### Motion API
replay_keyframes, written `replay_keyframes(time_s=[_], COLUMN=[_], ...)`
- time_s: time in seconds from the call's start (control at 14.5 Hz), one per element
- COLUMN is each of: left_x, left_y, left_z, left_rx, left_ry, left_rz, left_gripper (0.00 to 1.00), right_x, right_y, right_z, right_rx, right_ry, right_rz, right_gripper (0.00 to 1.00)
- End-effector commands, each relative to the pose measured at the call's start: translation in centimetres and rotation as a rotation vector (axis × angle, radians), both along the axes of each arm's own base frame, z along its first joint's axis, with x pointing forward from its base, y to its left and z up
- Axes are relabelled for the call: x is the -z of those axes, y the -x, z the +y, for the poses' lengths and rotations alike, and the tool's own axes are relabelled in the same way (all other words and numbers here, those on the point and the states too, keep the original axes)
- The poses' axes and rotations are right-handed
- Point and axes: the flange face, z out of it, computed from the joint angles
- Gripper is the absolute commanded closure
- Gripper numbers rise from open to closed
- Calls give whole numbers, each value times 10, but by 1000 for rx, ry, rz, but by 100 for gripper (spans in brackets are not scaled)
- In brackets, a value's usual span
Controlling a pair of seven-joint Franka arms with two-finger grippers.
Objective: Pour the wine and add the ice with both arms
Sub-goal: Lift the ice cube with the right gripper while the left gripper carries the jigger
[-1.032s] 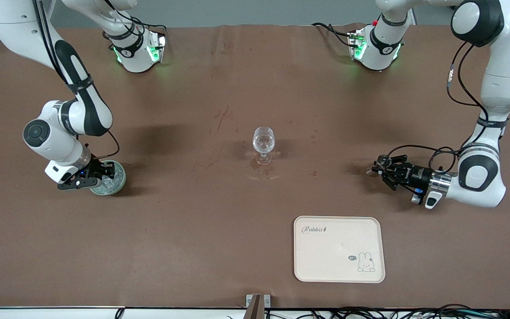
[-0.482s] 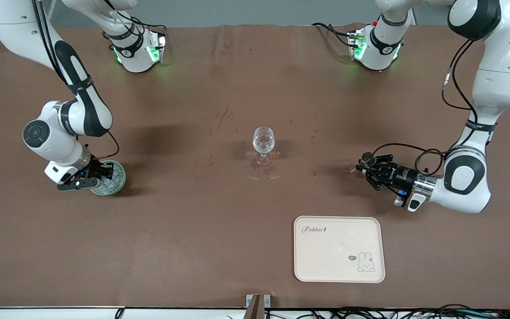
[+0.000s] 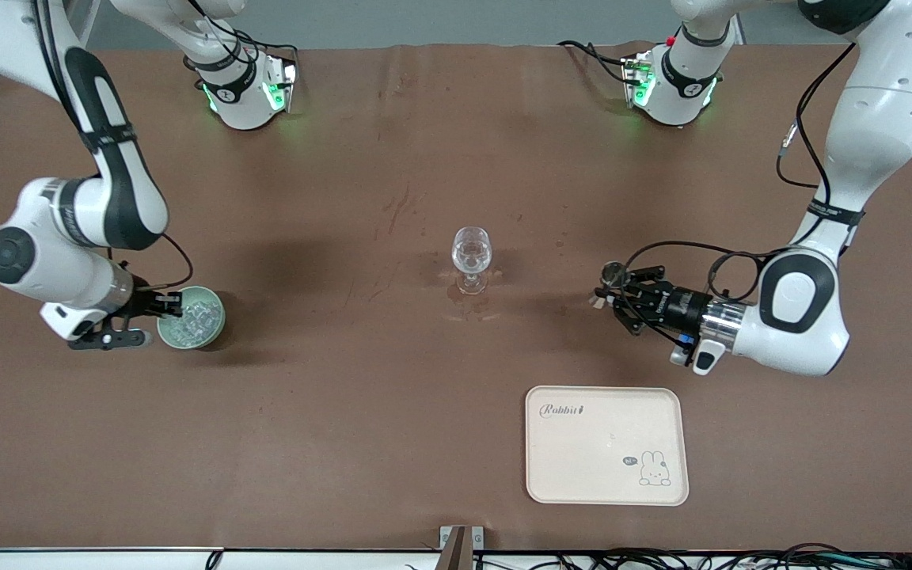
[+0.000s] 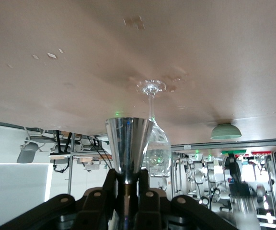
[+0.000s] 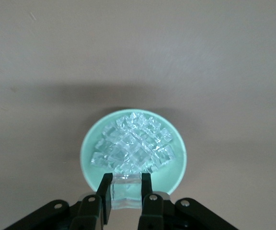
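Observation:
A pale green bowl (image 3: 217, 329) (image 5: 174, 178) heaped with ice (image 3: 196, 317) (image 5: 133, 143) sits toward the right arm's end of the table. Over the bowl's rim hangs my right gripper (image 3: 169, 304) (image 5: 125, 183), shut on one clear ice cube (image 5: 125, 190). A clear stemmed glass (image 3: 472, 255) (image 4: 156, 146) stands at the table's middle. My left gripper (image 3: 610, 291) (image 4: 128, 181) lies level, pointing at the glass from the left arm's end. It is shut on the stem of a small steel cone-shaped cup (image 3: 613, 274) (image 4: 128, 141). Wine is out of view; the cup's inside is hidden.
A cream tray (image 3: 606, 475) with a rabbit print lies nearer the front camera than the left gripper. Dark stains mark the brown table (image 3: 393, 214) near the glass. The green bowl (image 4: 225, 132) also shows past the glass in the left wrist view.
The right gripper has shut on an ice cube and lifted it above the bowl's rim. The left gripper has carried the steel cup closer to the glass.

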Motion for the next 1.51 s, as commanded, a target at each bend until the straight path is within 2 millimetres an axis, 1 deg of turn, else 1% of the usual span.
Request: replay_keyframes(time_s=[0.0,0.21,0.34,0.48,0.62,0.69,0.76,0.83,0.89,0.96,1.03,1.24,1.38,1.45], left_x=[-24,-43,-54,-65,-79,-86,-86,-89,-95,-97,-101,-100,-101,-103], left_y=[16,25,31,37,47,52,53,57,63,67,68,77,77,79], left_z=[-25,-55,-74,-97,-120,-128,-130,-135,-145,-153,-155,-172,-175,-180], left_rx=[-45,-65,-77,-105,-113,-112,-114,-108,-102,-100,-109,-94,-108,-104], left_ry=[-50,-84,-107,-123,-155,-173,-180,-191,-203,-218,-240,-338,-362,-368], left_rz=[11,14,8,18,20,21,28,28,28,36,26,7,-6,-16], left_gripper=[99,99,99,99,99,99,99,99,99,99,99,99,99,99], right_x=[-75,-150,-201,-242,-275,-290,-308,-318,-321,-320,-320,-315,-315,-311], right_y=[12,10,11,16,23,26,31,35,36,37,35,29,29,29], right_z=[-18,-47,-66,-72,-72,-68,-66,-64,-64,-62,-62,-58,-59,-59], right_rx=[62,111,143,154,173,188,205,208,208,201,199,191,190,188], right_ry=[0,5,7,10,6,6,4,4,4,4,3,3,4,3], right_rz=[-58,-91,-76,-60,-44,-39,-33,-29,-30,-24,-33,-61,-78,-84], right_gripper=[100,100,100,100,100,100,100,100,100,100,100,100,100,100])
